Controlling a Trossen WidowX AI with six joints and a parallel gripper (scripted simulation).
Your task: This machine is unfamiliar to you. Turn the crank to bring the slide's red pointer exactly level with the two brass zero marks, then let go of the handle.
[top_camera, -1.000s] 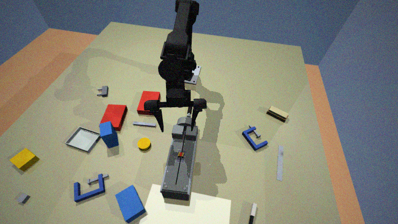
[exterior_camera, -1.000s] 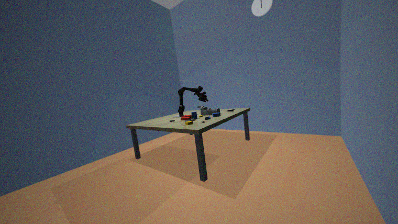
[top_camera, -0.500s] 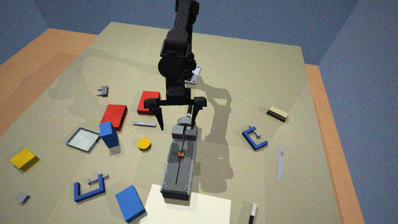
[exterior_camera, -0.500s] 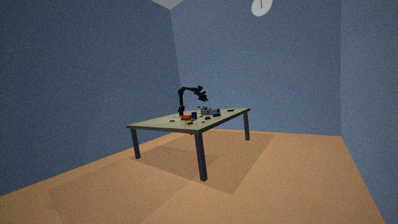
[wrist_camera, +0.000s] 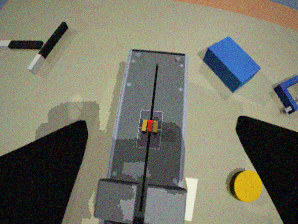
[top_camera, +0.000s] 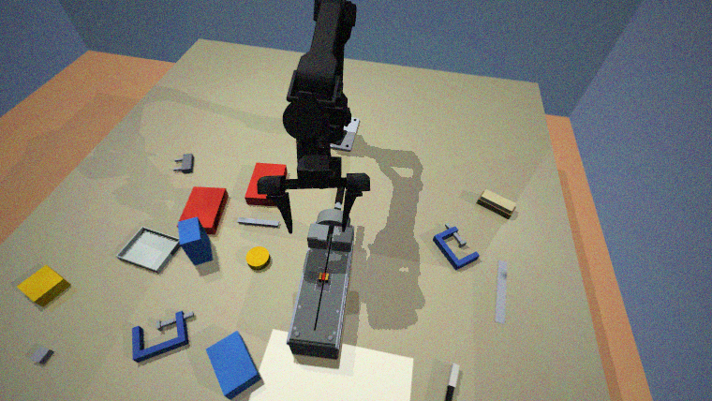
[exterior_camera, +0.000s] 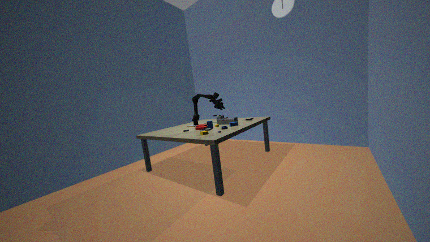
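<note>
The grey machine (top_camera: pixel 326 308) (exterior_camera: pixel 227 121) (wrist_camera: pixel 167 90) has a long dark slot down its top. The red pointer (top_camera: pixel 323 277) (wrist_camera: pixel 150 125) sits at the slot between two brass marks; the left mark (wrist_camera: pixel 144 125) and the right mark (wrist_camera: pixel 155 126) look level with it in the wrist view, though a tiny offset cannot be told. My gripper (top_camera: pixel 317 230) (exterior_camera: pixel 223 108) (wrist_camera: pixel 164 125) is wide open and empty, raised above the machine's block end. The crank is largely hidden behind the gripper in the top view, beyond the rounded housing (top_camera: pixel 330 216); its handle is not clear.
Red blocks (top_camera: pixel 206 206) (top_camera: pixel 267 175), an upright blue block (top_camera: pixel 195 240), a tray (top_camera: pixel 123 257) and a yellow disc (top_camera: pixel 257 258) lie left of the machine. A blue block (top_camera: pixel 232 363) (wrist_camera: pixel 231 64) lies near its far end. A blue clamp (top_camera: pixel 447 249) lies to the right.
</note>
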